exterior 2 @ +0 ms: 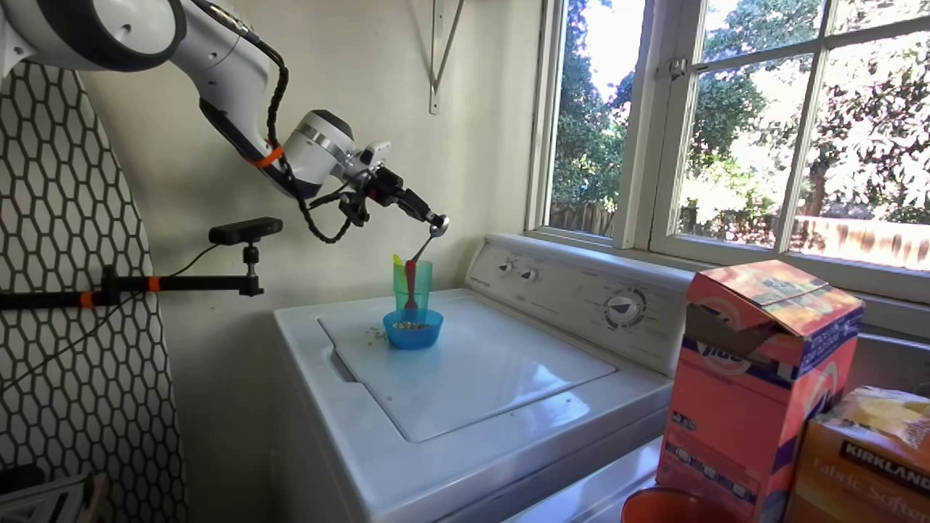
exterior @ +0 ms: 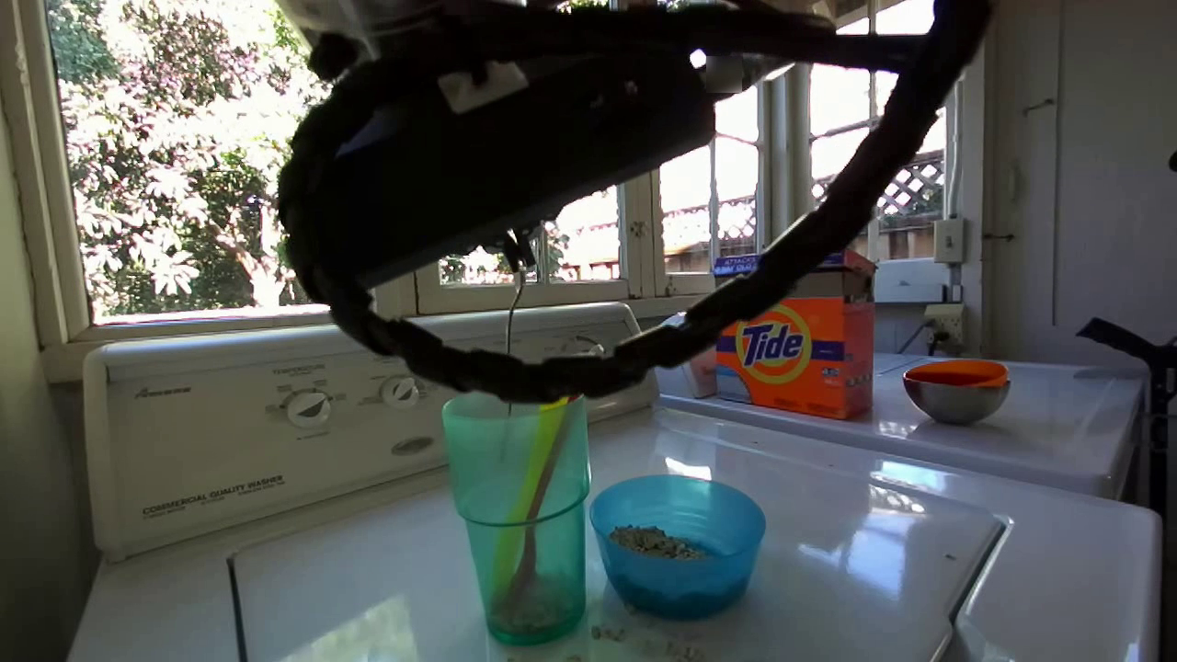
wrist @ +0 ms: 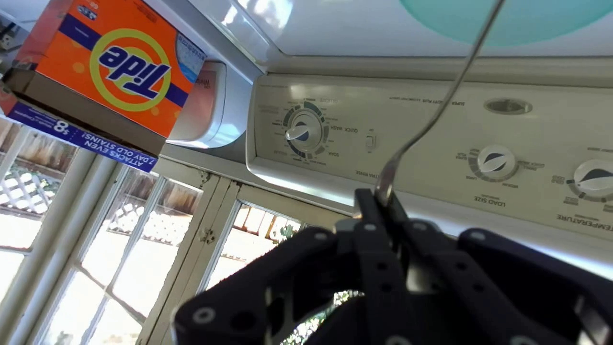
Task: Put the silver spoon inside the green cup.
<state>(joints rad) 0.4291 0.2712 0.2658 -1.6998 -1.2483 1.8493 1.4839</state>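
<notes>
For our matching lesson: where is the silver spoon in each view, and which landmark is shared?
In an exterior view: silver spoon just left of centre, partly behind a black cable.
In an exterior view: silver spoon near the middle.
Wrist view: silver spoon right of centre, reaching the top edge.
Shared landmark: washer's control panel.

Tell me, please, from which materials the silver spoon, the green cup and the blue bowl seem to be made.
Silver spoon: metal, probably steel, smooth and polished, as its grey surface carries bright highlights.
Green cup: likely plastic, smooth and translucent; its inside shows through the wall, though tinted glass remains possible.
Blue bowl: probably plastic too, also translucent; its contents show darker through the wall.
</notes>
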